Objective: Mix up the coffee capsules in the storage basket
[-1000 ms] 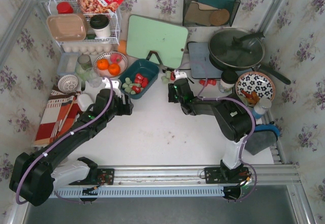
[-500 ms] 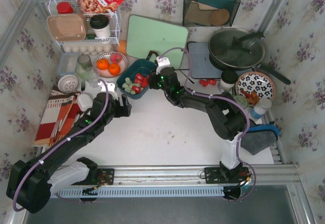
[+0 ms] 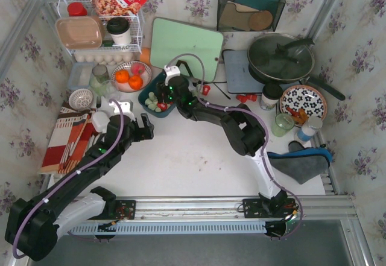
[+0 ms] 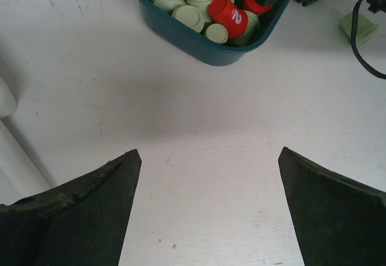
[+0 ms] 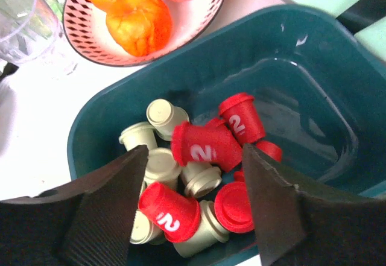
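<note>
My left claw (image 4: 210, 157) hangs over the table (image 4: 199, 115), fingers spread wide with nothing between them. At its 12 o'clock sits the basket (image 4: 199, 40), with red and pale green capsules (image 4: 228, 15) heaped inside. My right claw (image 5: 194, 150) hovers above that heap, fingers apart, gripping nothing. The capsules crowd the basket's 7 o'clock end. Beyond, at 11 o'clock, is a plate (image 5: 205, 6) of oranges (image 5: 139, 22).

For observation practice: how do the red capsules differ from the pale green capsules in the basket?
The red capsules carry a white 2; the pale green capsules show no marking. The pale green capsules crowd one end of the basket; the red capsules lie nearer its middle. Both are tapered cups, jumbled.
</note>
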{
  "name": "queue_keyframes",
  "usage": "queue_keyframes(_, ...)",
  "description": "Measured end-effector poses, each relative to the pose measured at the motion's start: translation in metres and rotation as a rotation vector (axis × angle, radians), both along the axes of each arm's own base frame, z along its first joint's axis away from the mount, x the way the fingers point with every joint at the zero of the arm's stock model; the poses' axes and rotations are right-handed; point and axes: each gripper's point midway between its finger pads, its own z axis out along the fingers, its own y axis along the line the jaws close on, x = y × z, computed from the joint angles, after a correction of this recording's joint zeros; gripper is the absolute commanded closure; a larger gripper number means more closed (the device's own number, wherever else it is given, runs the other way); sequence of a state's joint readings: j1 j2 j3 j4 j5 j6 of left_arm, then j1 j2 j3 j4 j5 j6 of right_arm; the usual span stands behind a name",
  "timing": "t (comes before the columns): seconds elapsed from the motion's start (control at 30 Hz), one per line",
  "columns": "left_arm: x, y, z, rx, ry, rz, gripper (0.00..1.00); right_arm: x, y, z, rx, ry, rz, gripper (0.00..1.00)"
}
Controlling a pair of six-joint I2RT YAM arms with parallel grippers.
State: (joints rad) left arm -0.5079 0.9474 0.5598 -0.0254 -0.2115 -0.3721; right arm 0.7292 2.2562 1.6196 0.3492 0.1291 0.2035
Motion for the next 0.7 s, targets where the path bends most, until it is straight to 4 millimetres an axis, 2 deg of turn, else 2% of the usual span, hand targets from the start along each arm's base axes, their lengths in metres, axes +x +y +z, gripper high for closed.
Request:
queue_keyframes(0.07, -0.001, 0.002, -0.001, -0.002, 0.0, 0.013, 0.01, -0.001, 0.002, -0.007, -0.013, 0.015, 0.004, 0.13)
queue_keyframes(0.1, -0.001, 0.003, 0.0, -0.004, -0.002, 0.019, 0.01, -0.002, 0.001, -0.009, -0.019, 0.021, 0.003, 0.02)
queue_keyframes(0.23, 0.001, 0.006, 0.001, -0.006, -0.007, 0.044, 0.01, -0.005, -0.004, -0.008, -0.031, 0.032, -0.004, 0.0)
queue_keyframes(0.37, 0.002, 0.009, 0.002, -0.006, -0.009, 0.063, 0.01, -0.018, -0.02, 0.019, -0.035, 0.008, -0.031, 0.0)
queue_keyframes(0.5, 0.002, 0.009, -0.001, 0.001, 0.003, 0.063, 0.01, -0.036, -0.05, 0.064, -0.019, -0.076, -0.091, 0.0)
queue_keyframes(0.7, 0.005, 0.007, -0.005, 0.015, 0.026, 0.061, 0.0, -0.07, -0.125, 0.086, -0.086, -0.152, -0.237, 0.0)
